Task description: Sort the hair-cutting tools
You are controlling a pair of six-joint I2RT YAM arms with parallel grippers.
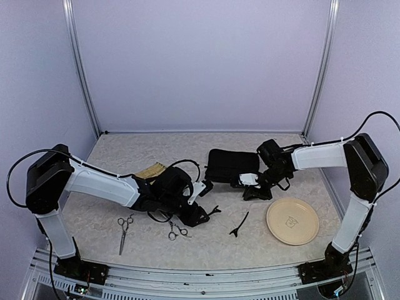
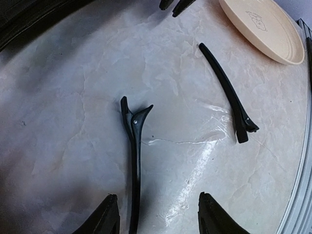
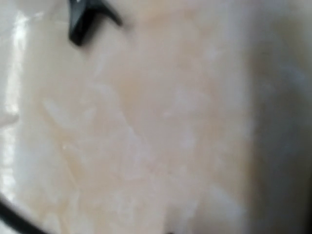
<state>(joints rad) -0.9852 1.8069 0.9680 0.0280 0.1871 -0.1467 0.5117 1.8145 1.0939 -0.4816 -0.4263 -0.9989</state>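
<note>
Two black hair clips lie on the marbled table. One clip (image 2: 134, 161) runs between my left gripper's (image 2: 158, 217) open fingers, close to the left finger (image 2: 105, 219). The other clip (image 2: 226, 92) (image 1: 239, 224) lies apart to the right. Two silver scissors rest near the front: one pair (image 1: 125, 230) at the left, the other (image 1: 177, 232) just in front of my left gripper (image 1: 199, 217). My right gripper (image 1: 252, 194) hovers low in front of the black case; its own view is a blur of table with no fingers showing.
A black zip case (image 1: 230, 164) lies at centre back, and a woven tray (image 1: 150, 170) is partly hidden behind my left arm. A cream plate (image 1: 292, 221) (image 2: 263, 27) sits at the front right. A blurred black shape (image 3: 83, 19) crosses the right wrist view's top left corner.
</note>
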